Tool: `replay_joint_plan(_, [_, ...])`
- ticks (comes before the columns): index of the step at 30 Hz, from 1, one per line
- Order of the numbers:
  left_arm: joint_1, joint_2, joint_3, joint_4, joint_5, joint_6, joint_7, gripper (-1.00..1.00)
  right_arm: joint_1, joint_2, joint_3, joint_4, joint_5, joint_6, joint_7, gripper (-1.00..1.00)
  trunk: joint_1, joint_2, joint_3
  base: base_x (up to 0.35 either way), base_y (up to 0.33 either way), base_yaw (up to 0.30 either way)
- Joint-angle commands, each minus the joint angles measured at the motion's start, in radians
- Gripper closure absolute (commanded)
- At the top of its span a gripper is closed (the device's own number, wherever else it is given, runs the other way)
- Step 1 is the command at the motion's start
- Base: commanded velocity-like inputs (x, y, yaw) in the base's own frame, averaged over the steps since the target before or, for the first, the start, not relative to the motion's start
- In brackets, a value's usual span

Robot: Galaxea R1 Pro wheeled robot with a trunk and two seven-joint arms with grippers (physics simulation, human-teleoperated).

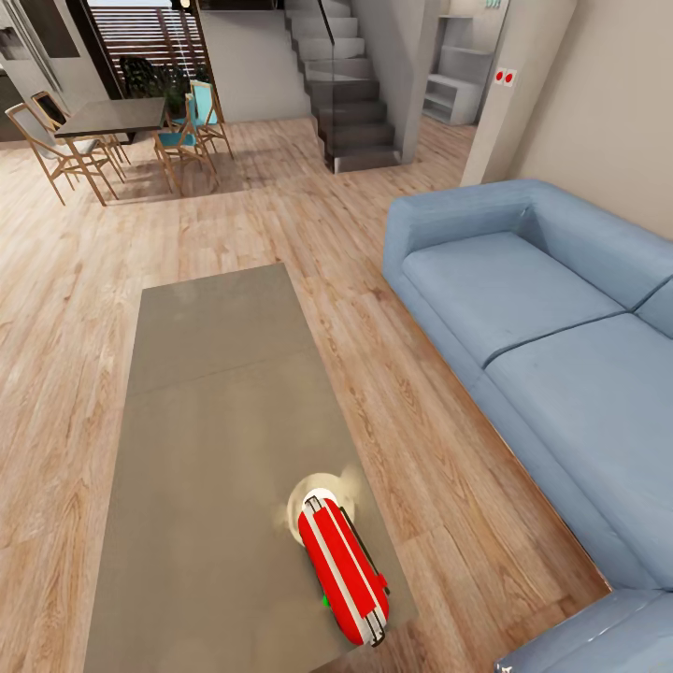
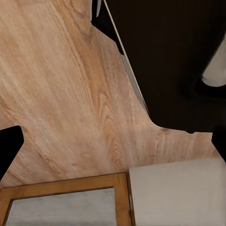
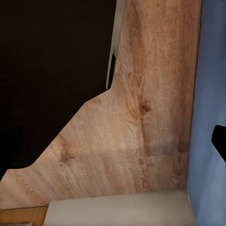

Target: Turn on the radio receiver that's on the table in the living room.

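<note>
From the head camera, the red radio receiver (image 1: 343,570) lies on the table (image 1: 215,393) at about 5 o'clock, close to the table's right edge. A clumsy push could knock it off onto the floor (image 1: 393,374) beside the blue sofa (image 1: 551,346). I see no words or brand on it.

The left wrist camera looks down at wood floor and a dark shape. I cannot tell how its jaws stand.

The right wrist camera sees floor and blue sofa. Its jaws I cannot tell either.

A bright-red radio receiver (image 1: 343,571) lies near the close right corner of a grey-taupe coffee table (image 1: 215,411) on a light wood plank floor (image 1: 65,280). A light-blue sectional sofa (image 1: 542,355) stands to the right, with a dining table (image 1: 112,117), wooden chairs (image 1: 56,150) and a staircase (image 1: 346,84) beyond.
</note>
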Motion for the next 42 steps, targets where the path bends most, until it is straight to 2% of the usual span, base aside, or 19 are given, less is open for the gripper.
replay_joint_plan(1, [0.0, 0.0, 0.0, 0.0, 0.0, 0.0, 0.0, -1.0, 0.0, 0.0, 0.0, 0.0, 0.0, 0.0, 0.0, -1.0, 0.0, 0.0, 0.0, 0.0, 0.0, 0.0])
replay_joint_plan(42, [0.0, 0.0, 0.0, 0.0, 0.0, 0.0, 0.0, -1.0, 0.0, 0.0, 0.0, 0.0, 0.0, 0.0, 0.0, -1.0, 0.0, 0.0, 0.0, 0.0, 0.0, 0.0])
